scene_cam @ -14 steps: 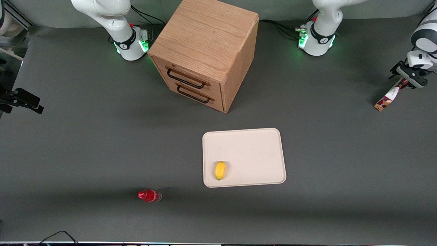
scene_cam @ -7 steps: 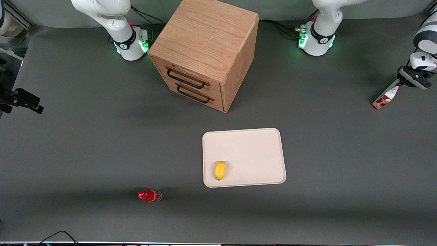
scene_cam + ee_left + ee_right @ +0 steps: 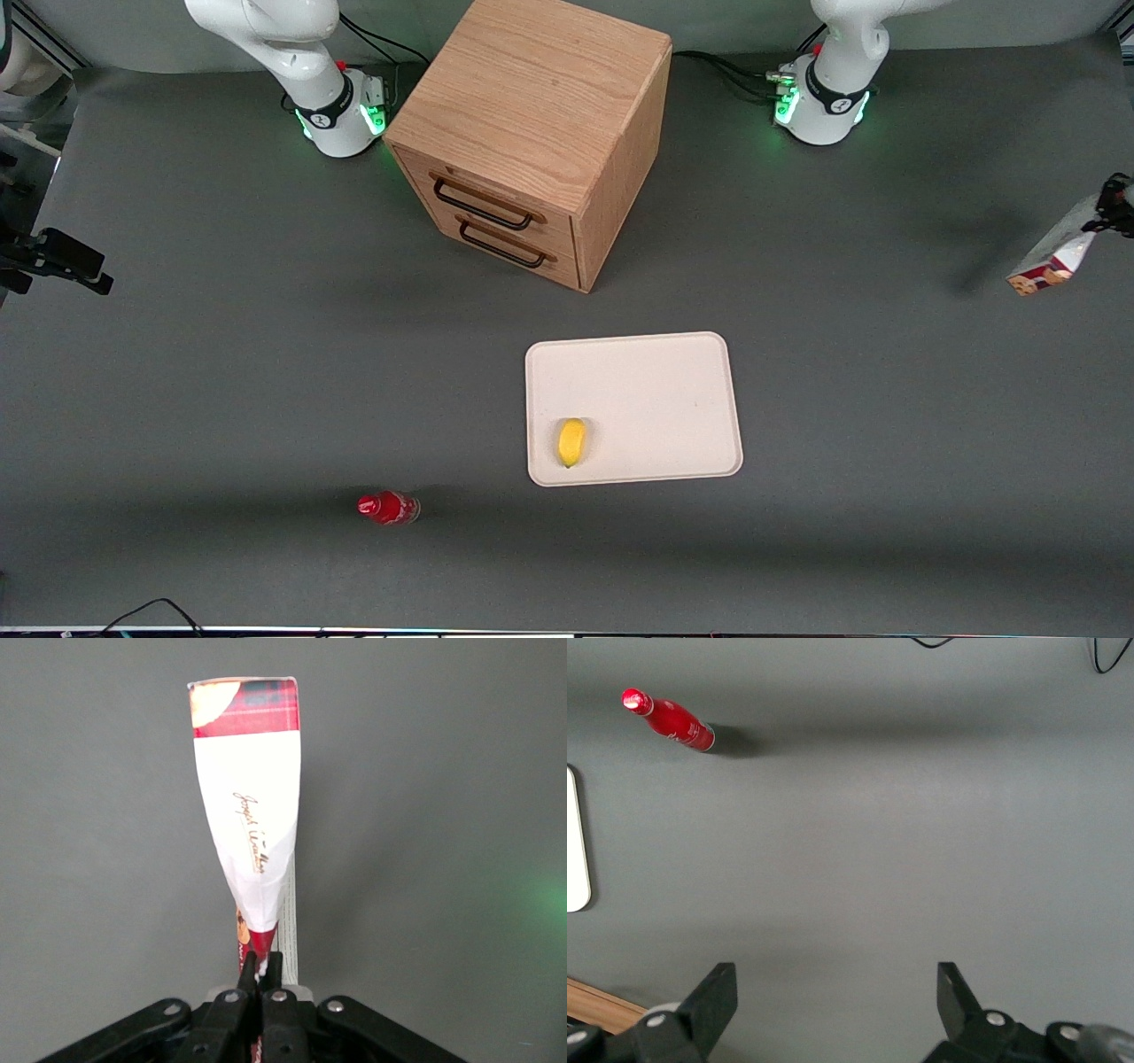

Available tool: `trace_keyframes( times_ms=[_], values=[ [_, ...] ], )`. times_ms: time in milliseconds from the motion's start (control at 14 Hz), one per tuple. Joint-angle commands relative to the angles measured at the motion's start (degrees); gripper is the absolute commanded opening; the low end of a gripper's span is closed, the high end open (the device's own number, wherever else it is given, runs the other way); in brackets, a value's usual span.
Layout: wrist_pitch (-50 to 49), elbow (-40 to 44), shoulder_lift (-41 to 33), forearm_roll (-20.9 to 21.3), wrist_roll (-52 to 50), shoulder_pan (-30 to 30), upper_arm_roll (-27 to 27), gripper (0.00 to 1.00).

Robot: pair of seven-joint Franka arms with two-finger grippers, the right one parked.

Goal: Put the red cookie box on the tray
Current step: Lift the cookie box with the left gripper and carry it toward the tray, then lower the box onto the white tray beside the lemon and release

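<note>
The red cookie box (image 3: 1054,252) hangs in the air at the working arm's end of the table, tilted, its cookie-printed end lowest. My gripper (image 3: 1112,208) is shut on its upper end, right at the picture's edge. The left wrist view shows the box (image 3: 252,815) reaching away from my gripper (image 3: 262,967), white patch and red tartan end toward the grey mat, the black fingers (image 3: 248,973) pinched on its narrow end. The cream-white tray (image 3: 656,381) lies mid-table, well away from the box toward the parked arm's end and nearer the front camera.
A yellow lemon-like fruit (image 3: 572,441) lies on the tray's near corner. A wooden two-drawer cabinet (image 3: 532,133) stands farther back than the tray. A small red bottle (image 3: 387,508) lies near the front edge, also in the right wrist view (image 3: 669,720).
The gripper has carried the box upward and outward toward the picture's edge. The box's white face and cookie end still show.
</note>
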Motion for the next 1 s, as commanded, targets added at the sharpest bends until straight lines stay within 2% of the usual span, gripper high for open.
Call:
trace_keyframes(
  times_ms=[0,214,429,786,929],
  values=[
    [-14.8,14.1,1.1,0.4,-10.1,-0.2,-3.8,0.0],
    [-24.7,24.0,1.2,3.1,-25.4,-0.2,-11.0,0.0],
    [-31.3,30.4,1.1,4.6,-43.3,-0.2,-20.5,0.0],
    [-31.8,32.6,1.2,6.1,-72.0,-0.2,-39.2,0.0],
    [-30.4,32.7,3.9,6.1,-84.2,-0.2,-46.3,0.0]
  ],
)
